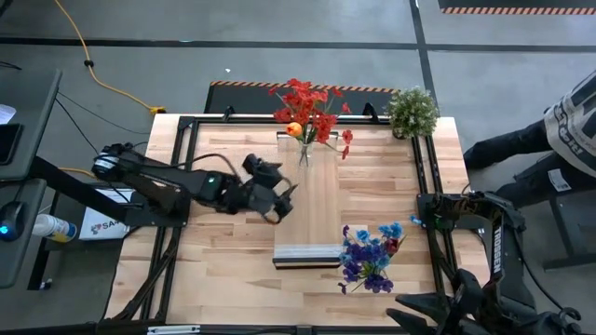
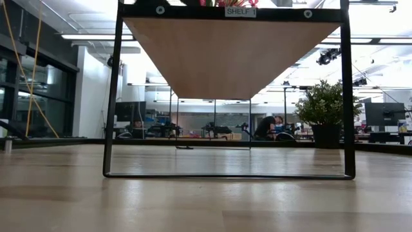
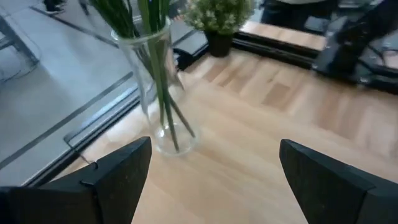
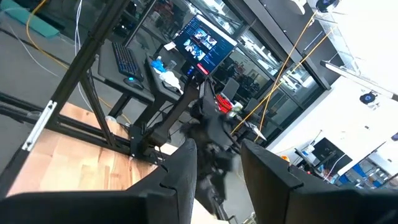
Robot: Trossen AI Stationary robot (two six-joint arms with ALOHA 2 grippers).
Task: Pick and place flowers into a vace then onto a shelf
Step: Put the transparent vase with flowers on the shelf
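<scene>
A clear glass vase (image 1: 304,151) stands by its base on the far end of the long light-wood shelf (image 1: 312,209). It holds red and orange flowers (image 1: 307,107), whose green stems (image 3: 163,99) reach down inside the vase (image 3: 155,87). A bunch of blue and purple flowers (image 1: 370,256) stands upright to the right of the shelf's pale near end. My left gripper (image 1: 282,189) hovers open over the shelf's left side, short of the vase. Its fingers (image 3: 121,177) have nothing between them. My right gripper (image 1: 402,308) waits raised at the table's right edge, fingers (image 4: 180,171) slightly apart and holding nothing.
A bushy potted plant (image 1: 412,112) stands at the table's far right corner. A black metal frame (image 2: 112,96) labelled SHELF 1 carries the shelf above the tabletop. A person sits beyond the table's right edge (image 1: 568,140). Bare slatted tabletop lies to the left of the shelf.
</scene>
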